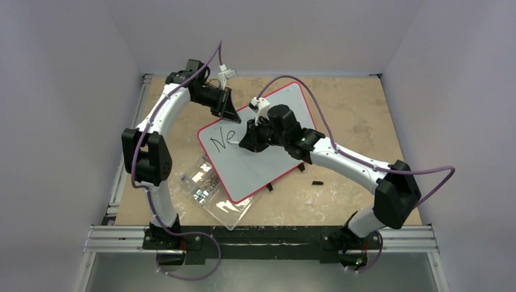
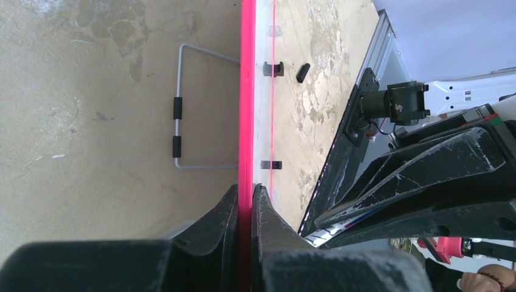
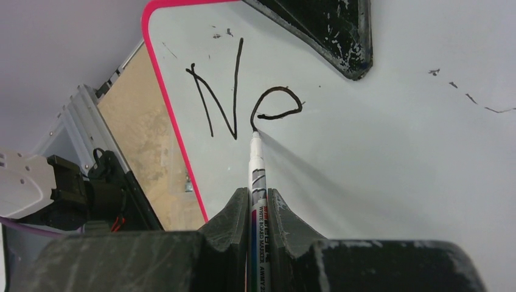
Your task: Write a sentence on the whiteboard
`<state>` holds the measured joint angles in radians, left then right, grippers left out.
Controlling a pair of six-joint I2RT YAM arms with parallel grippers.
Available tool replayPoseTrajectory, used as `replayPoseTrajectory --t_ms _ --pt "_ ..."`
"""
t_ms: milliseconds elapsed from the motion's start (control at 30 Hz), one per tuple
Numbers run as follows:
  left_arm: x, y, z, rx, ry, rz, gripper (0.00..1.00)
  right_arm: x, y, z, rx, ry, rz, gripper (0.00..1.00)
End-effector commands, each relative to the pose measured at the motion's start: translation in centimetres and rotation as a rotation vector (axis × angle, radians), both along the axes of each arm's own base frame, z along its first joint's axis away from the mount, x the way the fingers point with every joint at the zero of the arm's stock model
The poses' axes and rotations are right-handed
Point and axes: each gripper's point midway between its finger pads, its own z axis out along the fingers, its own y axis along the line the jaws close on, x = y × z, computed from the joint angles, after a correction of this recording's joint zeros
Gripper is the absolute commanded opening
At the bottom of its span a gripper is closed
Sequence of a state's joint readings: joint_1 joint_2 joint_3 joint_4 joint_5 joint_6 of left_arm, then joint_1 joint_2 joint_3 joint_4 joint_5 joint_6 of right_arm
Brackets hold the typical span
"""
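While our right gripper [image 3: 257,193] is clamping the slim white marker [image 3: 257,161], its tip is touching the open end of the "e" in the black handwritten "Ne [image 3: 238,85]", near one corner of the large white red-rimmed whiteboard [image 1: 261,167] on the brown table [image 1: 365,115]. We are judging that light, even pressure should round this curve cleanly. Our left gripper [image 2: 246,188] is pinching the red rim. Only the left wrist view is showing a grey wire stand [image 2: 177,108] beside it; only the right is showing the tip's contact.
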<state>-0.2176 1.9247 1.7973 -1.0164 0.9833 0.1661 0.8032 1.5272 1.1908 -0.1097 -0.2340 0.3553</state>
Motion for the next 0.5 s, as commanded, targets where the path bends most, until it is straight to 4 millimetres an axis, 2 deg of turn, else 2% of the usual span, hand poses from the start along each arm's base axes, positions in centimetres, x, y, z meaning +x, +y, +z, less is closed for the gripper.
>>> replayPoseTrajectory --t_ms 0,267,467 --pt "-1.4 -0.5 -0.1 0.074 -0.069 -0.064 0.0 1.0 -2.0 -0.8 -0.054 -0.02 -0.095 0.0" --pt "-1.4 -0.5 0.0 0.073 -0.072 -0.065 0.0 2.6 -4.0 0.0 -0.077 -0.04 -0.186 0.0" --pt "-1.4 -0.5 0.1 0.073 -0.075 -0.064 0.0 2.6 -3.8 1.0 -0.086 -0.055 -0.149 0.0"
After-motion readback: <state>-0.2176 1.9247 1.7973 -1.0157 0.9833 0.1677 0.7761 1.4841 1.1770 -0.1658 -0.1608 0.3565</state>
